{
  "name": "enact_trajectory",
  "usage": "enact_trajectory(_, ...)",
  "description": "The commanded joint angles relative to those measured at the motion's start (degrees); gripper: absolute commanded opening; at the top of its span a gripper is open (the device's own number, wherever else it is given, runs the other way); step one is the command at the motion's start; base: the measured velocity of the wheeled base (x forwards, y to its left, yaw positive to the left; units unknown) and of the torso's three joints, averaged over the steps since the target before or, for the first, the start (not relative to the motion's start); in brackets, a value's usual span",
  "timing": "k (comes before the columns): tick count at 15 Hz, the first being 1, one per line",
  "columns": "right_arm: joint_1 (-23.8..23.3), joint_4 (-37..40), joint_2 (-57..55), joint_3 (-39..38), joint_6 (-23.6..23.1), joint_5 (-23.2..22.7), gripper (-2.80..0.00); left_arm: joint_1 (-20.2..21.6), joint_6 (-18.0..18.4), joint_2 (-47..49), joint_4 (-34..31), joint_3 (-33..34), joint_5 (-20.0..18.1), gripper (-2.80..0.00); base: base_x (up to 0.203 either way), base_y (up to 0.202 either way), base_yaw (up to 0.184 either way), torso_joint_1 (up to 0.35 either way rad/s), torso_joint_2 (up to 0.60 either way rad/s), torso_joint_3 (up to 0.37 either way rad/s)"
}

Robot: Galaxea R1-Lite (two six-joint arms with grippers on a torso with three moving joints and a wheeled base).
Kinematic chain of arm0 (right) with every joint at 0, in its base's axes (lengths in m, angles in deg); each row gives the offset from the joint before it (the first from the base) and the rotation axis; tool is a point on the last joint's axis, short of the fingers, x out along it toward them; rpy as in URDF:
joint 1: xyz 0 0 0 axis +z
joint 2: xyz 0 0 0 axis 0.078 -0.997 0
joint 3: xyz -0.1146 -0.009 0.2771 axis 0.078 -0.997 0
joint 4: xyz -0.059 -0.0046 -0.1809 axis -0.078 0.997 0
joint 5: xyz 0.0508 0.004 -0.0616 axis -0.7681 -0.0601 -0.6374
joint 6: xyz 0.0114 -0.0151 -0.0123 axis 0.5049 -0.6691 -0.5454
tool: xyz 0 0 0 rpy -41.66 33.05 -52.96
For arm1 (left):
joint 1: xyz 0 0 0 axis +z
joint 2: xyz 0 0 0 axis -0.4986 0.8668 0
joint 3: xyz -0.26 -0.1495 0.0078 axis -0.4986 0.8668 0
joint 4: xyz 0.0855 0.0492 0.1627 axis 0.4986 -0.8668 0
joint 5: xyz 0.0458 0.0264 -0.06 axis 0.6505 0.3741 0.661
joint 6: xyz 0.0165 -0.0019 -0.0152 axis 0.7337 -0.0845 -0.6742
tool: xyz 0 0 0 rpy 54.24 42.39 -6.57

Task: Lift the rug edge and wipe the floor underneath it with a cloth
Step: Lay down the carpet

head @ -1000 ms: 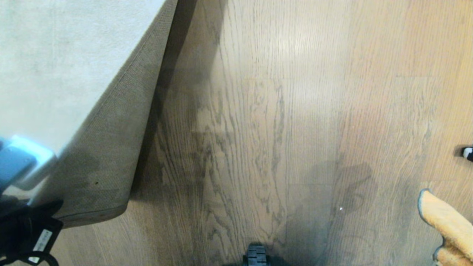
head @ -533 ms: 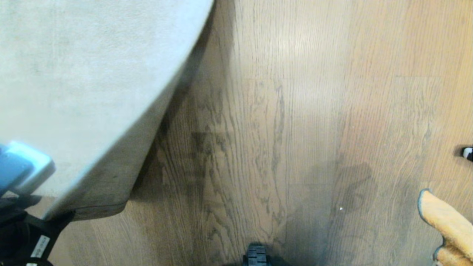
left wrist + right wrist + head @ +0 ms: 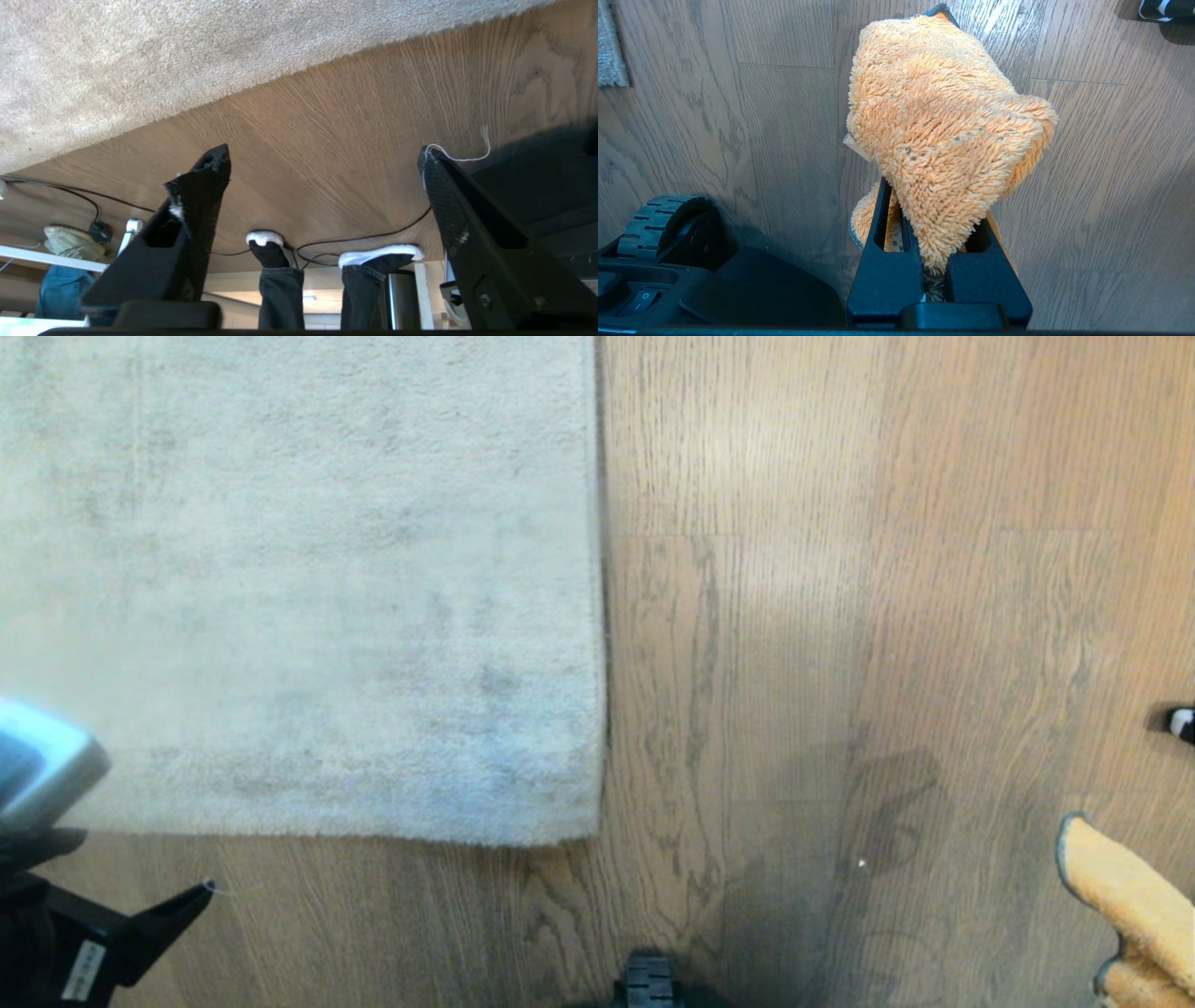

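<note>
The left gripper (image 3: 322, 158) hung spread and empty just off the rug edge (image 3: 373, 831), which lay flat on the floor (image 3: 840, 616), while the parked right gripper (image 3: 934, 261) clamped the cloth (image 3: 943, 121), suggesting wiping done and nothing left.

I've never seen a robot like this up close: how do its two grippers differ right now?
The left gripper stands open and empty over the floor beside the rug edge; the right gripper is shut on the cloth. The left fingers are spread wide apart; the right fingers sit close together, pinching fabric. Both are black and pointed toward the wooden floor.
</note>
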Motion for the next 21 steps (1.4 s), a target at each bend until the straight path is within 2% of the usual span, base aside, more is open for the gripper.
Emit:
enact_trajectory(1, 0.01, 0.02, -0.07, 0.00, -0.04, -0.09, -2.80, -0.18, -0.01, -0.88, -0.13, 0.42, 0.21, 0.00, 0.000, 0.000, 0.000, 0.000, 0.00, 0.000)
enact_trajectory(5, 0.01, 0.02, -0.07, 0.00, -0.13, -0.09, -2.80, -0.58, 0.15, -0.72, 0.97, 4.93, 0.26, 0.00, 0.000, 0.000, 0.000, 0.000, 0.00, 0.000)
enact_trajectory(8, 0.01, 0.02, -0.07, 0.00, -0.04, -0.09, -2.80, -4.25, 0.27, 1.59, 9.92, 10.13, 0.27, 0.00, 0.000, 0.000, 0.000, 0.000, 0.00, 0.000)
enact_trajectory(9, 0.01, 0.02, -0.07, 0.00, -0.04, -0.09, -2.80, -5.10, 0.28, 2.77, 11.17, 10.54, 0.29, 0.00, 0.000, 0.000, 0.000, 0.000, 0.00, 0.000)
enact_trajectory(10, 0.01, 0.02, -0.07, 0.00, -0.04, -0.09, -2.80, -5.95, 0.26, 3.93, 11.53, 10.45, 0.30, -2.80, 0.000, 0.000, 0.000, 0.000, 0.00, 0.000)
enact_trajectory(12, 0.01, 0.02, -0.07, 0.00, -0.04, 0.00, -2.80, -6.71, 0.13, 6.74, 12.09, 9.76, 0.30, -2.80, 0.000, 0.000, 0.000, 0.000, 0.00, 0.000)
enact_trajectory(17, 0.01, 0.02, -0.07, 0.00, -0.04, -0.09, -2.80, -7.70, 0.31, 13.88, 19.09, 9.89, 0.42, -2.80, 0.000, 0.000, 0.000, 0.000, 0.00, 0.000)
enact_trajectory(18, 0.01, 0.02, -0.07, 0.00, -0.04, -0.09, -2.80, -8.54, 0.23, 14.28, 19.42, 10.41, -0.54, -2.80, 0.000, 0.000, 0.000, 0.000, 0.00, 0.000)
enact_trajectory(21, 0.01, 0.02, -0.07, 0.00, -0.11, -0.09, -2.80, -8.72, 0.08, 14.44, 19.56, 13.08, -6.96, -2.80, 0.000, 0.000, 0.000, 0.000, 0.00, 0.000)
